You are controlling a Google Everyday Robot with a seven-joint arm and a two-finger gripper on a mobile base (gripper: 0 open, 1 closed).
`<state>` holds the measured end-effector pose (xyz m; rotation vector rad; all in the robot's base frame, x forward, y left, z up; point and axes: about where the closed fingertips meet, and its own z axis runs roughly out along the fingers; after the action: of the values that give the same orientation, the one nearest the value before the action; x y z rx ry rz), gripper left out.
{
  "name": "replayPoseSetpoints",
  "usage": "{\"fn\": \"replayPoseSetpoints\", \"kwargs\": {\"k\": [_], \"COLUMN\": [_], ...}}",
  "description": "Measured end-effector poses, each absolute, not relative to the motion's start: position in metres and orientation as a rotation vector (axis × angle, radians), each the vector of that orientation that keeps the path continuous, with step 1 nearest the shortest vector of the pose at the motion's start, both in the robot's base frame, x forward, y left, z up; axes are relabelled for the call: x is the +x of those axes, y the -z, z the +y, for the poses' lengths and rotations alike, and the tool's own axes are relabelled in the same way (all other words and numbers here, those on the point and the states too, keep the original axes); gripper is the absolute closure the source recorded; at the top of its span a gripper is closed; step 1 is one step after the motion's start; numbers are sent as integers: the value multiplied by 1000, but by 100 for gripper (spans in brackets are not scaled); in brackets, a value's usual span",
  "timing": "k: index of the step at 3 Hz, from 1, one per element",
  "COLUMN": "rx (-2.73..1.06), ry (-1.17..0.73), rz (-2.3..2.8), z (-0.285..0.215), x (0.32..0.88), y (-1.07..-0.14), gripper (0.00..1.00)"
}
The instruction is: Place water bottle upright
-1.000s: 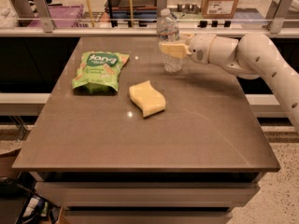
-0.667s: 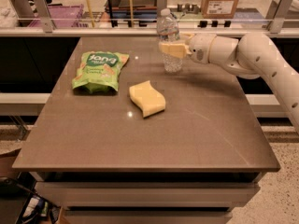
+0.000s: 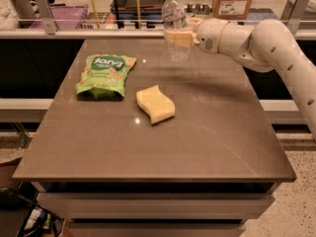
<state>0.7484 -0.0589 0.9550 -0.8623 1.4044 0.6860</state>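
Upright and gripped at mid-body, the water bottle [image 3: 174, 14] stands in the upper centre of the frame, close to the far edge of the brown table [image 3: 222, 147], its white cap topmost. The gripper [image 3: 177, 36] reaches in from the right on the end of the white arm [image 3: 266, 41], its pale fingers [image 3: 173, 35] clenched around the bottle just below the label band, so the bottle rises above and hangs below the pincer. A wide stretch of bare tabletop runs along the right side and across the lower half of the frame to the near edge. The green snack bag [image 3: 102, 74] lies centre left and the yellow sponge [image 3: 155, 104] at mid-frame, both well apart from the bottle. Compared with a second ago, bottle and gripper sit higher in the frame and slightly further left, while bag and sponge have not moved.
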Motion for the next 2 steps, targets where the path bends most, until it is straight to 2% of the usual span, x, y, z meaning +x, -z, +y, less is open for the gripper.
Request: {"fn": "replayPoseSetpoints", "kwargs": {"k": [2], "rx": [-847], "ry": [-698], "rz": [1342], "z": [-57], "x": [744], "y": [-964], "gripper": [100]}}
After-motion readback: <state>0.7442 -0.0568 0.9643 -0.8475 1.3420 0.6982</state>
